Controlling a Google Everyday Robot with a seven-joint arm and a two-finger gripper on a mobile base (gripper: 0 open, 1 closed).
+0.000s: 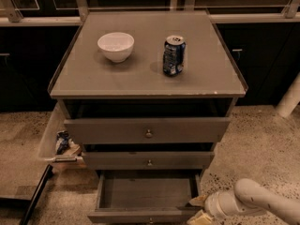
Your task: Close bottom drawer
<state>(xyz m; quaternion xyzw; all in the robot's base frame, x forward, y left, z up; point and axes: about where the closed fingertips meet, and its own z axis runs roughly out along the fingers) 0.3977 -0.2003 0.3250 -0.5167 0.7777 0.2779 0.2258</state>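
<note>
Grey cabinet top (140, 81): white bowl (116, 46) rear left, upright blue soda can (174, 55) to its right, the two apart. Below the top are the widest drawer front (108, 131) and the mid-width drawer front (112, 160), each with a centre knob. A clear bin (51, 139) holding crumpled packets sits against the cabinet's left side, above speckled floor (262, 144). Gripper (199, 218) at lower edge of view, just right of the cabinet's foot.

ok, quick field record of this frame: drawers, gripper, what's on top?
bottom drawer: pulled well out, nothing visible inside
middle drawer: far less extended
top drawer: far less extended
gripper: low right, by bottom drawer's right front corner; contact unclear
cabinet top: white bowl left, can right, apart
</note>
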